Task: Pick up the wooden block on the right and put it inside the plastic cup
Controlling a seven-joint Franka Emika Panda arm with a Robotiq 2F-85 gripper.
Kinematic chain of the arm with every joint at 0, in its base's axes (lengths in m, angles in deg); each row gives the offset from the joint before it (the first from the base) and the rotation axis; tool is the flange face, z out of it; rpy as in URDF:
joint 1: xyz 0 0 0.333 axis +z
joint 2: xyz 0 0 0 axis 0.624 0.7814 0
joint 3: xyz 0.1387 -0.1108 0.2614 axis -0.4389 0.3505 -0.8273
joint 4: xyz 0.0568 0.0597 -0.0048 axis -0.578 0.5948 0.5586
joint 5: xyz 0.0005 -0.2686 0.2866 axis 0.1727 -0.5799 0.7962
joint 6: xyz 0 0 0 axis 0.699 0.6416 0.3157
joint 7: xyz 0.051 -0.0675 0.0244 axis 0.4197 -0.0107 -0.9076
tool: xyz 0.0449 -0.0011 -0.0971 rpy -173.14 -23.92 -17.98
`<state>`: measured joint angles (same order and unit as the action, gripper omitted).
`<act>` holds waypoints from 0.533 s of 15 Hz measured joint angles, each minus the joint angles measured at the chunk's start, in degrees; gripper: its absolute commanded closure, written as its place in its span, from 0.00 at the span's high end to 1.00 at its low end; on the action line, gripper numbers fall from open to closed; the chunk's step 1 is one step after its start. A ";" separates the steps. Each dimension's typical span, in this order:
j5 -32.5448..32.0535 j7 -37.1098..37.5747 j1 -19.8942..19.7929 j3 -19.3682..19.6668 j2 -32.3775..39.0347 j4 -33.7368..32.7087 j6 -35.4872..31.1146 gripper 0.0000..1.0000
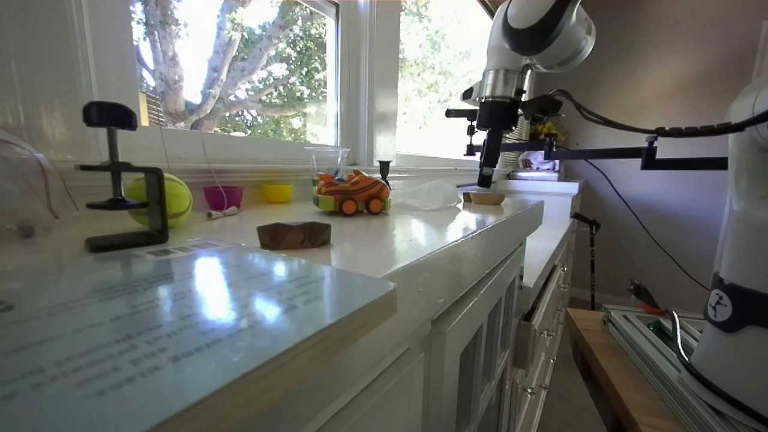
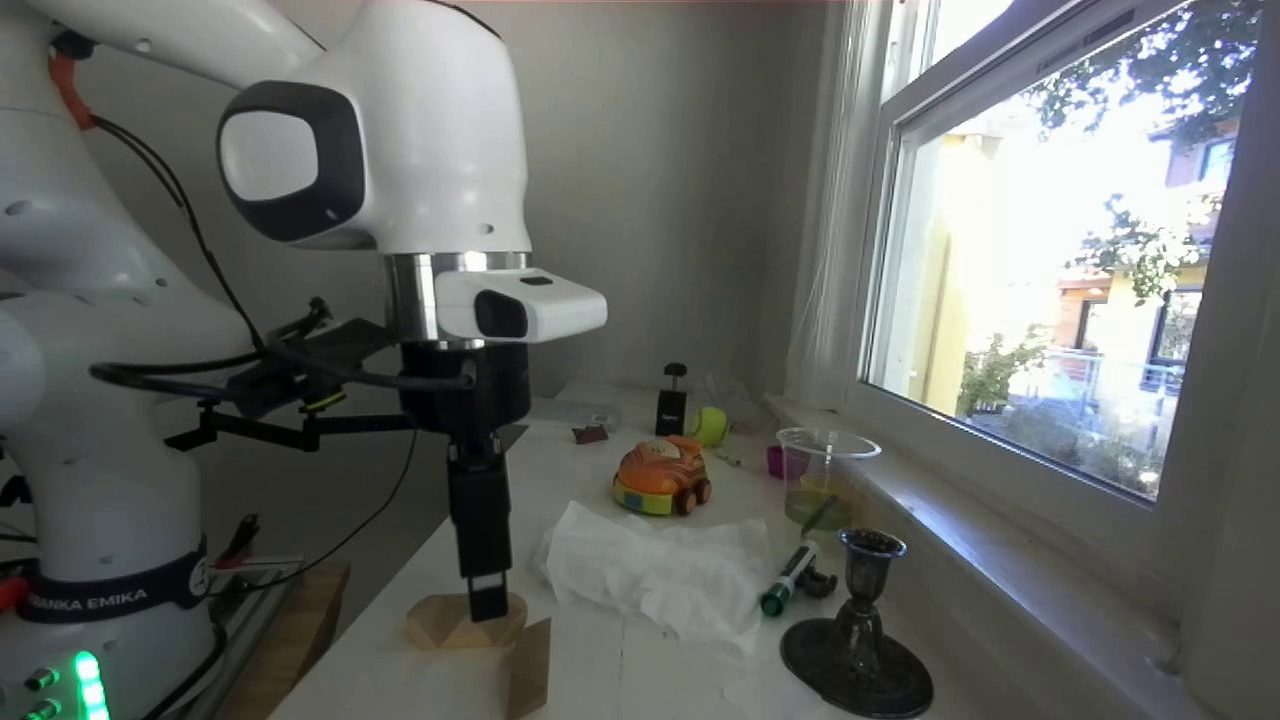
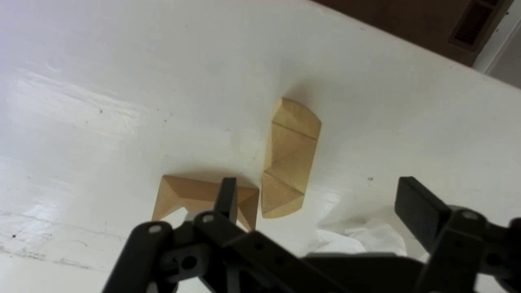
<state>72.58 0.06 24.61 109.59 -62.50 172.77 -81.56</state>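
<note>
The pale tan wooden block [image 3: 291,158] lies flat on the white counter, nearer its open edge. It shows in both exterior views [image 1: 489,198] [image 2: 436,622]. A browner faceted block [image 3: 189,194] lies close beside it, partly behind a finger; it also shows in an exterior view [image 2: 528,668]. My gripper [image 3: 317,189] is open and empty, pointing down over the tan block's area [image 1: 485,180] [image 2: 488,605]. In the wrist view the tan block's near end lies toward the left finger. The pink-magenta plastic cup [image 1: 222,197] stands by the window, partly hidden behind a clear cup in an exterior view [image 2: 776,461].
White crumpled paper [image 2: 655,575] and an orange toy car [image 2: 662,475] lie between block and cup. A tall clear cup [image 2: 828,465], green marker [image 2: 790,578] and dark candlestick [image 2: 860,640] stand windowside. A yellow cup [image 1: 277,193], ball [image 1: 179,201], clamp [image 1: 157,204] and dark brown piece [image 1: 294,235] are farther along.
</note>
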 measured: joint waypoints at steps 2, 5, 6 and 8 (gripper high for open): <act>0.00 0.00 -0.36 -0.04 -0.65 0.18 0.00 1.00; 0.00 0.05 -1.77 0.18 -1.27 0.87 0.00 1.00; 0.00 0.09 -2.52 0.38 -1.28 1.25 0.00 1.00; -0.01 0.16 -4.12 1.02 -1.24 2.22 -0.09 1.00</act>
<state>72.56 0.22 20.49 110.61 -63.74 174.99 -81.65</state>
